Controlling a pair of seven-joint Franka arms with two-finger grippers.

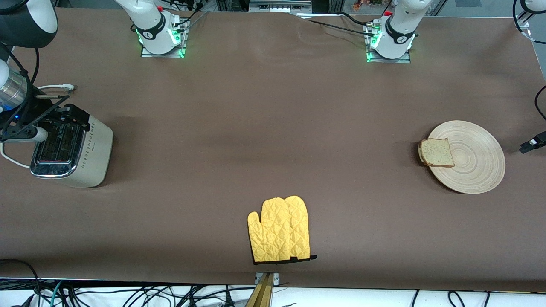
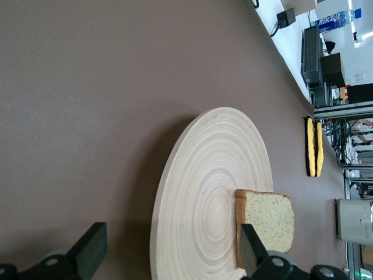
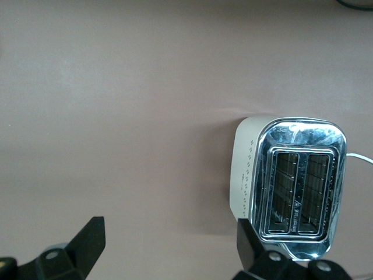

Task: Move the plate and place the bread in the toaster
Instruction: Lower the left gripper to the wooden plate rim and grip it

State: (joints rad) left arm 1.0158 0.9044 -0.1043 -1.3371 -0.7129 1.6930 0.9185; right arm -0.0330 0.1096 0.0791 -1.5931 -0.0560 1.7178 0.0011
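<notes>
The round wooden plate (image 1: 473, 164) lies toward the left arm's end of the table. The bread (image 1: 436, 152) rests on its rim on the side toward the right arm's end and overhangs it slightly. The cream toaster (image 1: 81, 151) stands at the right arm's end with both slots empty. My left gripper (image 2: 172, 254) is open and empty beside the plate (image 2: 198, 192), on the side away from the bread (image 2: 269, 224); only its tip (image 1: 532, 144) shows at the front view's edge. My right gripper (image 3: 169, 245) is open and empty above the toaster (image 3: 291, 186), and it also shows in the front view (image 1: 72, 113).
A yellow oven mitt (image 1: 280, 230) lies flat near the table's front edge, midway between the two ends. It also shows in the left wrist view (image 2: 315, 146). The toaster's white cord (image 1: 10, 160) loops off the right arm's end of the table.
</notes>
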